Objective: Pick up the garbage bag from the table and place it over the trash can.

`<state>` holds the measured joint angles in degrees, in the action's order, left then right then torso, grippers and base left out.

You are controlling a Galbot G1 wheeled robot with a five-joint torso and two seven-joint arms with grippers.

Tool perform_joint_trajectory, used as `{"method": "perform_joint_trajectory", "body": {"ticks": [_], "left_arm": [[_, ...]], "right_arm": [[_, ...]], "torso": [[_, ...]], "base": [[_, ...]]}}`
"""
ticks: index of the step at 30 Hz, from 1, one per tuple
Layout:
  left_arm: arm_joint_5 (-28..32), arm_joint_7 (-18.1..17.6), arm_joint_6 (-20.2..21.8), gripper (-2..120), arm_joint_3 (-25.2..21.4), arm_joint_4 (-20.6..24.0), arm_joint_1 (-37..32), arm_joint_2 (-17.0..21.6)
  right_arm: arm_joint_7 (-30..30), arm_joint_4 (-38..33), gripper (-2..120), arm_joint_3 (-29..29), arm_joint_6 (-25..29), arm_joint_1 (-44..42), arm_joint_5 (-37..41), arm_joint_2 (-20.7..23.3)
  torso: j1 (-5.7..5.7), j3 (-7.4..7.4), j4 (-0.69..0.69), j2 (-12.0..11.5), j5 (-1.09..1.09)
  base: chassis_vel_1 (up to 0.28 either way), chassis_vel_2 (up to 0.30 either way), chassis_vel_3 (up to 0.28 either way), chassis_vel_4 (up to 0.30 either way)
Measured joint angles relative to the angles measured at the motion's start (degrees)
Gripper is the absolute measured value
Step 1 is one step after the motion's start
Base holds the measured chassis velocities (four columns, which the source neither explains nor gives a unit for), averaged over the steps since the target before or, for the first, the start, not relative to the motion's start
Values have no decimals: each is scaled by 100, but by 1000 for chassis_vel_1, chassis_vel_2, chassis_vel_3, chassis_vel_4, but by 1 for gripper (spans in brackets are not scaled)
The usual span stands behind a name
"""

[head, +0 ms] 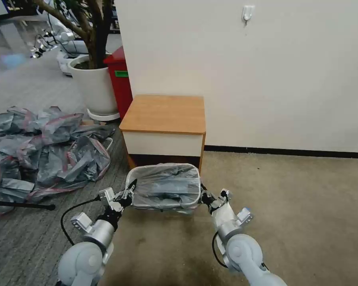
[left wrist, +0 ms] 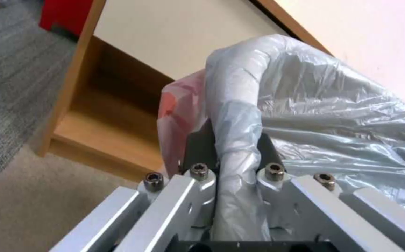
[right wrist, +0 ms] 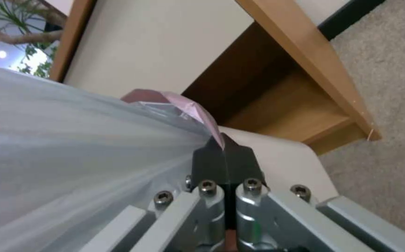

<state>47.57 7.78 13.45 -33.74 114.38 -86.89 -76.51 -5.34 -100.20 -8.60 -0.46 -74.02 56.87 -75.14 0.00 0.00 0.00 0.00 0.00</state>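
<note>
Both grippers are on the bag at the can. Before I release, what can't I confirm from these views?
- Trash can near wall and floor contact: head view, hidden by the draped garbage bag and both arms.
- Can's rim under left gripper: left wrist view, wrapped in bag plastic.
- Bag's far rim: right wrist view, stretched plastic blocks it beyond the right gripper.
- Table lower shelf: head view, behind the can.

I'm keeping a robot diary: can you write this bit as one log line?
garbage bag draped over trash can | left gripper shut on bagged rim | right gripper shut on bag edge | table behind
</note>
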Motion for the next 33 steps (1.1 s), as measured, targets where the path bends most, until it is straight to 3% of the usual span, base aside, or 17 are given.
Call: {"method": "perform_joint_trajectory", "body": {"ticks": [19,28,33], "left_arm": [[-21,8,15,5,80,-13,-32,-42],[-39,14,15,5,79,-17,-45,-47],[-43,16,14,5,58,-35,-24,-33]], "right_arm": [[-23,500,0,114,155,255,-495,-23],[-23,408,0,104,163,189,-628,37],[-28,223,10,90,147,71,-706,138]], "torso": [[0,0,0,0,0],[0,0,0,0,0],[0,0,0,0,0]], "base": [[0,0,0,0],[0,0,0,0],[0,0,0,0]]}}
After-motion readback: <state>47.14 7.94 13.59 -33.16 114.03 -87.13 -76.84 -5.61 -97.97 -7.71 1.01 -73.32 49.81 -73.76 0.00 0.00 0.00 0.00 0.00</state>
